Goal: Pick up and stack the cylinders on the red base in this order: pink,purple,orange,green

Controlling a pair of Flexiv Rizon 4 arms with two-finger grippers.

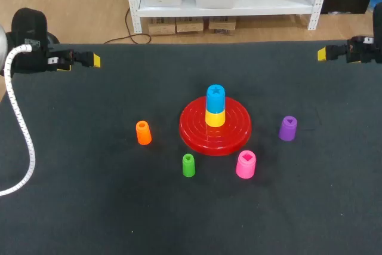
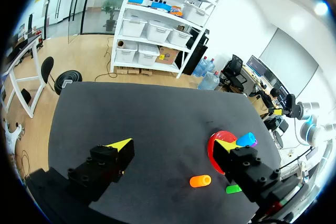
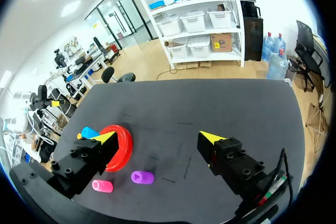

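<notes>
Our left gripper [image 2: 173, 144] and right gripper [image 3: 158, 137] gape empty; we should straddle the pink cylinder [image 1: 245, 165] squarely, from above.

The red base [image 1: 197, 134] carries a yellow cylinder [image 1: 215, 118] under a blue cylinder [image 1: 215, 95]. Around the base, on my black surface [image 1: 89, 201], stand an orange cylinder [image 1: 143, 132], green cylinder [image 1: 188, 165], pink cylinder [image 1: 245, 165] and purple cylinder [image 1: 287, 128]. My left hand [image 2: 173, 144] and right hand [image 3: 158, 137] are black, tipped yellow.

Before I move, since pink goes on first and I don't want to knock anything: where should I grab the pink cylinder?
Take the pink cylinder by its round side wall, about mid-height, coming straight down from above. It stands upright, so its sides are open to a pinch. Probably avoid the side facing the red base, which sits close by.
</notes>
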